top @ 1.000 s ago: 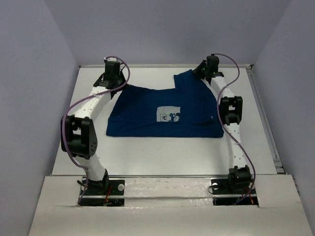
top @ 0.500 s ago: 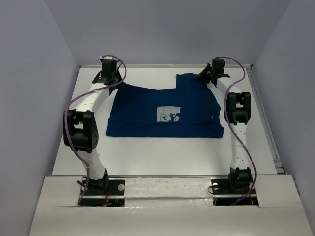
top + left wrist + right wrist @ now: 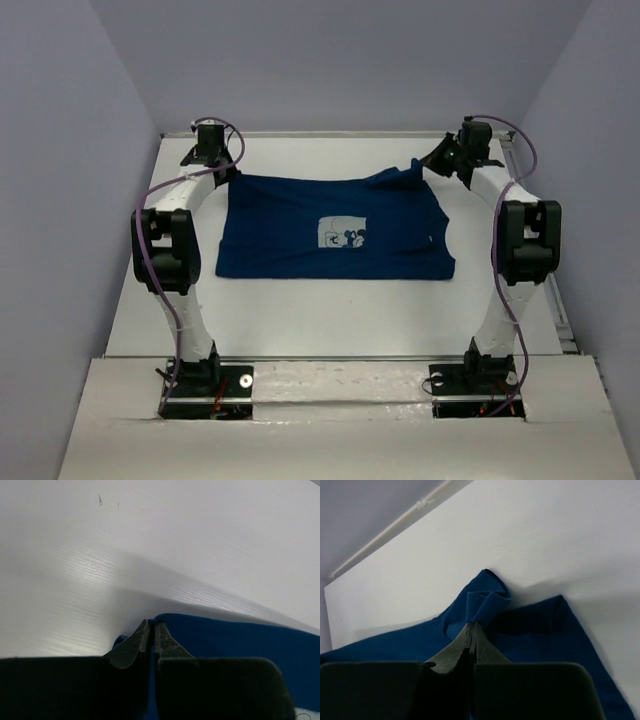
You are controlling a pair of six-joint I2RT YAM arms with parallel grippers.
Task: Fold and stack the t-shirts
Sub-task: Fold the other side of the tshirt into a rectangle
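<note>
Closest to me, the left arm (image 3: 170, 250) and right arm (image 3: 520, 240) rise from the near edge of the white worktop (image 3: 330, 320), each trailing a purple cable (image 3: 150, 200) up its length. Between them the blue t-shirt (image 3: 335, 230) lies spread flat across the middle of the worktop, its near hem running straight from left to right, well apart from the arm bases. A small white print (image 3: 342, 236) with dark figures sits roughly at the centre of the cloth. Further out, both arms reach to the shirt's far edge. The left tool (image 3: 225, 172) is at the far left corner. On my left wrist feed its fingers (image 3: 135, 645) are pressed together, pinching the blue edge well above the worktop, and the cloth runs off to the right. The right tool (image 3: 428, 165) is at the far right corner, where the cloth is pulled up into a raised peak. On my right wrist feed that tool (image 3: 471, 626) is clamped on a small bunched fold of blue cloth, and the rest of the shirt drapes down on both sides. Beyond the tools is a strip of bare worktop, then the pale lavender back wall (image 3: 330, 60).
</note>
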